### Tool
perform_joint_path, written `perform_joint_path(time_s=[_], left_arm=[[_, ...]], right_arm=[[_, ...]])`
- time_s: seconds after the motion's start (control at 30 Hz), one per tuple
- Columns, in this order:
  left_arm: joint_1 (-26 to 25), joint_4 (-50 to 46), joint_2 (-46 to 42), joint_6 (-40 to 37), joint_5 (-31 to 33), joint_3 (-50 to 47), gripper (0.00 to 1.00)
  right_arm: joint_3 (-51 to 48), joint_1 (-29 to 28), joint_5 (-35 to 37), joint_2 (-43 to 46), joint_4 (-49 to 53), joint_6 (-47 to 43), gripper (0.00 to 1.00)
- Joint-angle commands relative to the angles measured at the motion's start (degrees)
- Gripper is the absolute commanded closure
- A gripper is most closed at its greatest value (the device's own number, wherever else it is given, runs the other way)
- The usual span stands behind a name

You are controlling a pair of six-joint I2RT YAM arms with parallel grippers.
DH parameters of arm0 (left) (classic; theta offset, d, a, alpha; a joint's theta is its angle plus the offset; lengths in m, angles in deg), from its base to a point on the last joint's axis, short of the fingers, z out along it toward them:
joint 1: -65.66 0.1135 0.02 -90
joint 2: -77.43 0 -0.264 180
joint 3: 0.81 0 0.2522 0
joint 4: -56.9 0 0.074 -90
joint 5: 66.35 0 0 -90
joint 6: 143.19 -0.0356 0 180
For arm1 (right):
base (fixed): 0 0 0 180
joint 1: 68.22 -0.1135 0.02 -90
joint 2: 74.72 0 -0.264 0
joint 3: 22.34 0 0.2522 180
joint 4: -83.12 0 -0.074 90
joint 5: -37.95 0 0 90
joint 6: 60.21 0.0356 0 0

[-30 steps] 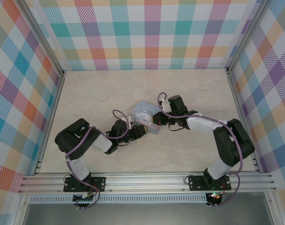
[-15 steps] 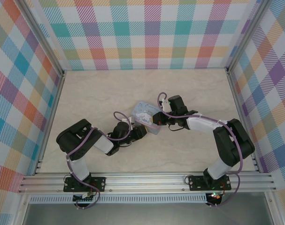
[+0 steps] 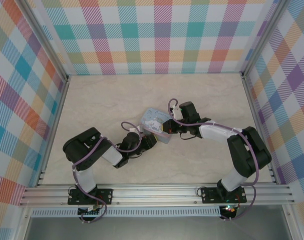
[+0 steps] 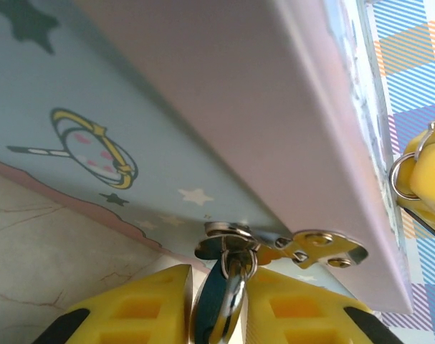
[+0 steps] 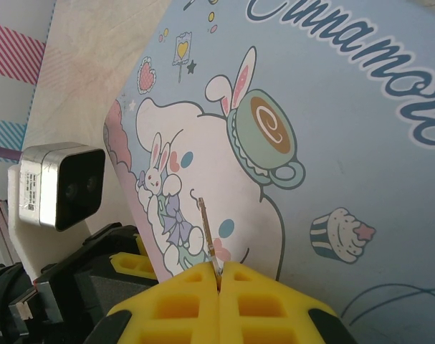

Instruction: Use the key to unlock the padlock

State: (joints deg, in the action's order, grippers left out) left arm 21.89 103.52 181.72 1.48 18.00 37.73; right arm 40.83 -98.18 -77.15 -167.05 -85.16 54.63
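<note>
Marble tabletop [image 3: 101, 100]; arms bent inward, left gripper [image 3: 149, 142] partly open around padlock [image 4: 218, 304], right gripper [image 5: 218, 272] tight on key [image 5: 206, 226]

Marbled table [image 3: 91, 110] — 1 blue tin [image 3: 153, 120] resting.

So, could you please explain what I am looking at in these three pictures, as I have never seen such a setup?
These are two robot arms bolted at the near edge of a table. The overhead picture looks down on both: the left arm and the right arm reach toward a pale blue cartoon tin on it. The other two pictures come from cameras on each wrist, so the yellow blocks at the bottom are that arm's own fingers. In the left wrist picture, the left pincer sits around the dark padlock hanging at the tin's metal hasp and has not yet closed on it. In the right wrist picture, the right pincer is shut on the thin key, which sticks up in front of the tin's lid.
</note>
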Motion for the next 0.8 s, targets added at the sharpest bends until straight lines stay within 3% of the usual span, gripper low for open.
perform_joint_path(time_s=[0.0, 0.77], left_arm=[[-0.8, 1.5, 0.6, 0.4, 2.0, -0.7, 0.78], [-2.9, 0.4, 0.4, 1.5, 6.0, -1.0, 0.75]], right_arm=[[0.2, -0.2, -0.7, -1.7, 1.0, 0.1, 0.99], [-0.2, -0.2, -0.9, -1.8, 0.6, 0.4, 0.99]])
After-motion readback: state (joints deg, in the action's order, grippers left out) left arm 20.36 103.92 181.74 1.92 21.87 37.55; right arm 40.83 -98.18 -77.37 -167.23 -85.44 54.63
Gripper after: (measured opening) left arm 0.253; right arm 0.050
